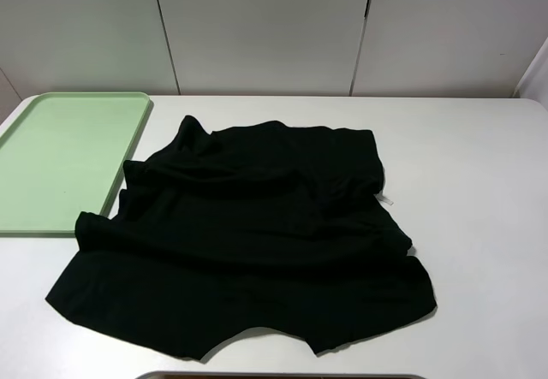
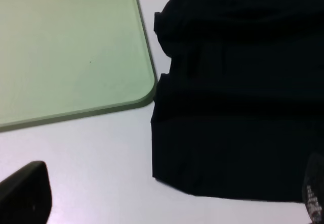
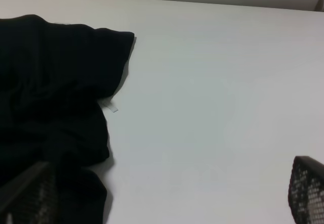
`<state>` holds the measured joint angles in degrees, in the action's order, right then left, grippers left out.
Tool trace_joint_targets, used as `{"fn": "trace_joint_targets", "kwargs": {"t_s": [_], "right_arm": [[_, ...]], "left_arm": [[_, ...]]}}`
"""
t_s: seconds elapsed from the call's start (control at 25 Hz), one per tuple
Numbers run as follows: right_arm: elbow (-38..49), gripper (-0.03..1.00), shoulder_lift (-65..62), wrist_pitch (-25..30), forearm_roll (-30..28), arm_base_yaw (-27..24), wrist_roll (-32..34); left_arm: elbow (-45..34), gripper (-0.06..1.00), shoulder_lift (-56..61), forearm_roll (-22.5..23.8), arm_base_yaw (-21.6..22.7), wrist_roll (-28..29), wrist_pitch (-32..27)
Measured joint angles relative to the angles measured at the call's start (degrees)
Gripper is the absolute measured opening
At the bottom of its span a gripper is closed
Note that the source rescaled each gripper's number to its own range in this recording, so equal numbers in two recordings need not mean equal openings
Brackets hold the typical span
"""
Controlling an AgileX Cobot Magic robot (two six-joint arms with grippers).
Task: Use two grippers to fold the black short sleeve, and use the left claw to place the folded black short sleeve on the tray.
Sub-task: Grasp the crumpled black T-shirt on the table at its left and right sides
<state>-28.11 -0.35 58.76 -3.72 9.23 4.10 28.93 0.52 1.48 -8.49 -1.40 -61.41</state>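
The black short sleeve point(image 1: 248, 242) lies rumpled and unfolded mid-tabletop point(image 1: 488, 225) — probably so either arm can reach a side. One edge sits right by the corner of the tray point(image 1: 51, 165). The tray is bare and on the left, handy for the left claw point(image 2: 169, 198). Left claw and right claw point(image 3: 167, 193) both hover with fingers wide apart, gripping nothing — fold not yet started.

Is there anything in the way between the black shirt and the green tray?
No, nothing visible. The black short sleeve lies crumpled on the table right beside the tray's corner, and the tray's visible surface is bare.
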Motion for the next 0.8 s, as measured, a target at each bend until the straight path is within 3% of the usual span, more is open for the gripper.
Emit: {"fn": "trace_joint_targets", "kwargs": {"t_s": [0.8], "right_arm": [[0.0, 1.00, 0.0, 0.0, 0.0, 0.0, 0.0]], "left_arm": [[0.0, 1.00, 0.0, 0.0, 0.0, 0.0, 0.0]]}}
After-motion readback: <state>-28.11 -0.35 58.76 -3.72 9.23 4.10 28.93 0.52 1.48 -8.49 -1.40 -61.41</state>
